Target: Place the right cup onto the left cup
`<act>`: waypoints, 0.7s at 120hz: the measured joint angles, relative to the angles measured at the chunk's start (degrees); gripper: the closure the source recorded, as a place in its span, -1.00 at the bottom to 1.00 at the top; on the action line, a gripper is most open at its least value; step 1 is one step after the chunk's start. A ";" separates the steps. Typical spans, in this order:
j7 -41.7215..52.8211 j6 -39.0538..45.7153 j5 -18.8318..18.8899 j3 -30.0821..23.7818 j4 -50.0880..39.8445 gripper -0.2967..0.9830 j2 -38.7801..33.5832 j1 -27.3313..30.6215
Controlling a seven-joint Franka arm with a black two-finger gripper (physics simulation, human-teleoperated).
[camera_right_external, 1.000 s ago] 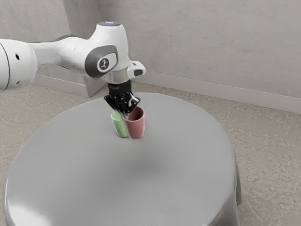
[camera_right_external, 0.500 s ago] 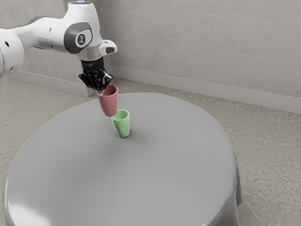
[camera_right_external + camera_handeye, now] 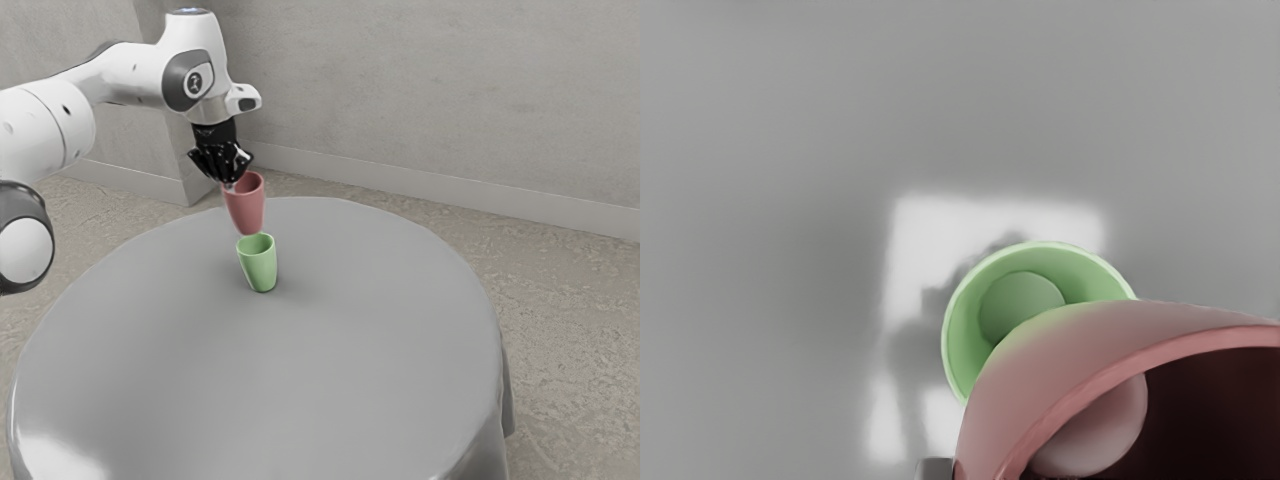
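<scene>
Two cups share the scene in the exterior view: a red cup (image 3: 246, 210), held in the air by the robot's gripper (image 3: 229, 187), and a green cup (image 3: 259, 266) standing upright on a round gray table (image 3: 350, 350). The fingers are drawn nearly together, pinching the red cup at its rim, its base just above the green cup's mouth. In the wrist view, the red cup overlaps part of the green cup's opening; whether they touch cannot be told.

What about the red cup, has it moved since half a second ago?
Yes: the red cup is now farther toward the exterior view's right and slightly higher, against the unmoved green cup.
</scene>
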 joint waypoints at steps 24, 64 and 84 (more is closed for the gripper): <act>2.02 -1.77 1.16 -0.46 5.20 0.69 2.89 0.52; 4.29 -1.67 1.36 -0.47 4.58 0.69 5.23 0.43; 4.98 -1.41 1.36 -0.46 4.52 0.69 6.20 0.36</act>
